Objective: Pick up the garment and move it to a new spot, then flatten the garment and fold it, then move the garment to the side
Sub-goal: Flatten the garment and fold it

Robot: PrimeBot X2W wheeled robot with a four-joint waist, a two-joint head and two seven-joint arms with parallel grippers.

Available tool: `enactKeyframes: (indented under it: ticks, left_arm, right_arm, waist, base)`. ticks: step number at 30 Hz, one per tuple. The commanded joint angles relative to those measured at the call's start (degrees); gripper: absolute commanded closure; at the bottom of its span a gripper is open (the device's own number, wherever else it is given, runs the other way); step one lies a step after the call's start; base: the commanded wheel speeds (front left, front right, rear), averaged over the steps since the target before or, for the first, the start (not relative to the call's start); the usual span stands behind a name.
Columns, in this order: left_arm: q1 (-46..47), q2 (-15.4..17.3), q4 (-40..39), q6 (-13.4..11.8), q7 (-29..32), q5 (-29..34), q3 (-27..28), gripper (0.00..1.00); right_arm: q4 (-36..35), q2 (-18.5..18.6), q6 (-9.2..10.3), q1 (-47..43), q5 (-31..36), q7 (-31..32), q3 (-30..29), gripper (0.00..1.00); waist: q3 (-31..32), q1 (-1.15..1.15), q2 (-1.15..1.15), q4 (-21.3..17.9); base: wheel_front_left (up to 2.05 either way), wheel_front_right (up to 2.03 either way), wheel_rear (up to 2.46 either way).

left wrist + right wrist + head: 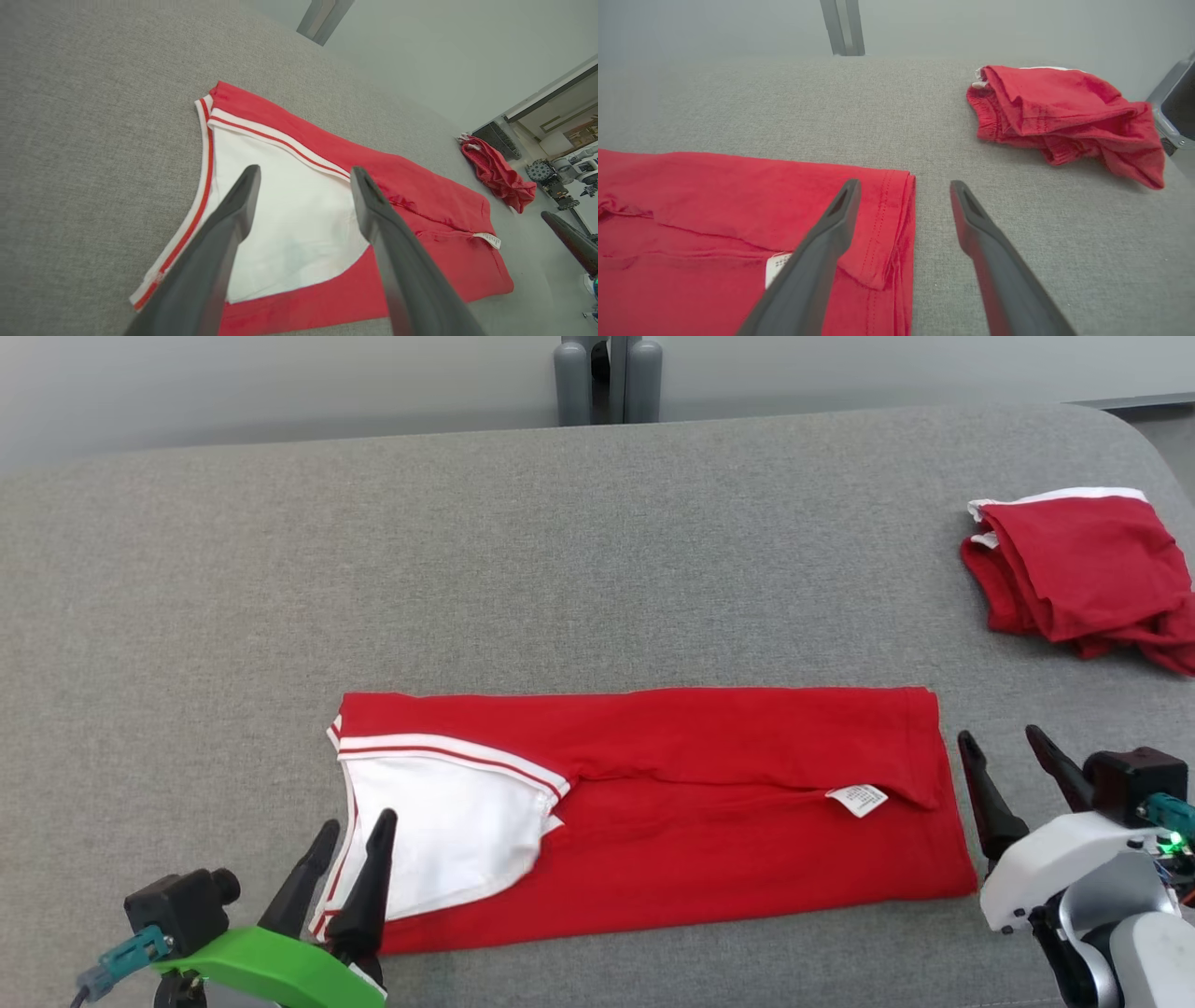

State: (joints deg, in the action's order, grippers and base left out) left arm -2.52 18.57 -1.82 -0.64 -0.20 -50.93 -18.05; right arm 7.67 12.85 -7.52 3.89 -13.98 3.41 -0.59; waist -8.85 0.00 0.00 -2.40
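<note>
A red garment [709,803] with a white panel and red-and-white striped trim lies folded into a long flat strip on the grey surface [560,551]. It also shows in the left wrist view [420,205] and the right wrist view [714,210]. My left gripper [355,831] hovers open above the white panel at the garment's left end, nothing between its fingers [233,210]. My right gripper [1004,747] stands open just beyond the garment's right edge, empty; one finger [836,219] is over the hem, the other over bare grey cloth.
A second red garment [1083,579], crumpled, lies at the far right near the surface's edge, seen too in the right wrist view [1064,112]. A grey post [607,378] stands behind the back edge. Robot hardware [556,177] stands beyond the right side.
</note>
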Motion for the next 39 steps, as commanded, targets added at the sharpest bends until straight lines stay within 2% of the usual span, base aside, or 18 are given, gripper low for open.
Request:
enactKeyframes:
  ticks: [1,7,12,18,22,28,35,37,39]
  left_arm:
    - [-0.7,-0.1,-0.5,-0.5,-1.3,1.2,0.4,0.00]
    - [0.7,-0.9,-0.6,-2.2,-5.7,5.3,0.1,0.00]
    - [2.8,-0.8,1.2,-4.1,-8.2,9.5,-0.3,0.00]
    - [4.3,-2.0,2.9,-4.9,-9.5,10.3,-0.4,0.00]
    - [4.2,-1.8,3.4,-5.3,-9.7,10.4,-0.3,0.00]
    - [3.0,-1.2,3.7,-5.9,-9.9,10.3,0.1,0.00]
    - [2.3,-1.0,3.6,-6.3,-9.9,10.0,0.2,0.00]
    - [2.1,-0.9,3.5,-6.4,-9.9,9.9,0.2,0.00]
    - [2.1,-0.8,3.4,-6.5,-9.9,10.0,0.2,0.00]
  right_arm:
    - [-0.5,-0.9,0.07,-1.1,0.7,-0.5,-1.5,0.00]
    - [-1.2,-4.3,0.07,-2.4,2.4,0.4,-6.1,0.00]
    - [-0.9,-5.6,0.07,-0.8,3.6,2.9,-7.2,0.00]
    - [1.9,-6.4,0.07,0.4,4.6,6.7,-7.9,0.00]
    - [5.7,-6.7,0.07,0.7,5.2,8.9,-8.1,0.00]
    - [12.9,-7.1,0.07,1.8,6.8,8.8,-9.8,0.00]
    - [19.3,-7.7,0.07,2.9,8.2,8.6,-9.4,0.00]
    - [20.4,-7.8,0.07,3.1,8.5,8.5,-9.5,0.52]
    - [21.1,-8.0,0.07,3.3,9.0,8.3,-9.5,0.68]
  waist:
    - [0.3,0.00,0.00,0.0]
    - [1.1,0.00,0.00,0.4]
    - [2.2,0.00,0.00,1.2]
    - [3.7,0.00,0.00,3.4]
    - [4.1,0.00,0.00,5.4]
    - [4.2,0.00,0.00,7.7]
    - [4.5,0.00,0.00,8.8]
    - [4.6,0.00,0.00,8.7]
    - [4.7,0.00,0.00,8.5]
  base:
    - [0.00,0.00,0.00]
    - [0.00,0.00,0.00]
    - [0.00,0.00,0.00]
    - [0.00,0.00,0.00]
    - [0.00,0.00,0.00]
    - [0.00,0.00,0.00]
    - [0.00,0.00,0.00]
    - [0.00,0.00,0.00]
    - [0.00,0.00,0.00]
